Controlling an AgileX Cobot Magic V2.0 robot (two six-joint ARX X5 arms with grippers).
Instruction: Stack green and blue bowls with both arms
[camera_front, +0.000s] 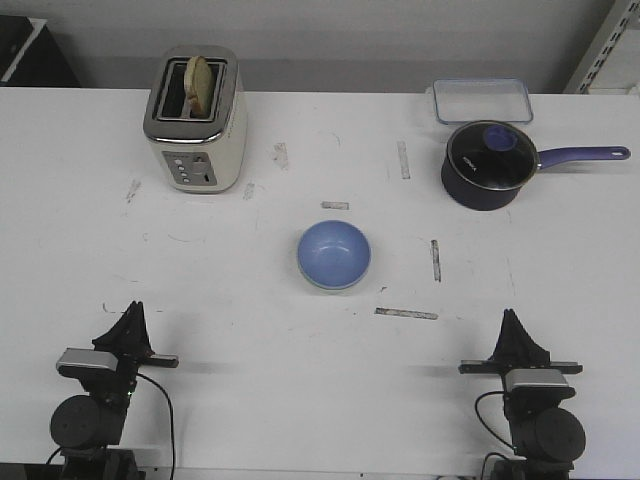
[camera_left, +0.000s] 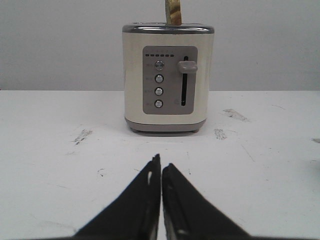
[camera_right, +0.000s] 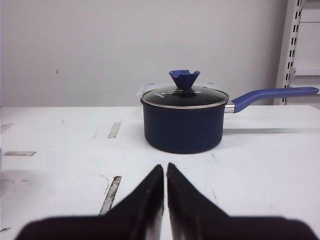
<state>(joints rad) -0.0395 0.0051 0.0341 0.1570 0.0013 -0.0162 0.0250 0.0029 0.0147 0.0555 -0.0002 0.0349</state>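
Observation:
The light blue bowl (camera_front: 334, 252) sits upright at the middle of the white table (camera_front: 230, 300). A thin pale mint edge (camera_front: 331, 288) shows under its near rim, so it looks nested in the green bowl, which is otherwise hidden. My left gripper (camera_front: 133, 312) is shut and empty near the front left edge, far from the bowls. In the left wrist view it (camera_left: 161, 161) points at the toaster. My right gripper (camera_front: 511, 318) is shut and empty near the front right edge. In the right wrist view it (camera_right: 165, 166) points at the saucepan. Neither wrist view shows the bowls.
A cream toaster (camera_front: 195, 120) with a bread slice stands at the back left and stands at the upper middle of the left wrist view (camera_left: 169, 77). A dark navy saucepan (camera_front: 488, 165) with a lid and long handle stands at the back right (camera_right: 183, 120). A clear lidded box (camera_front: 482, 100) lies behind it.

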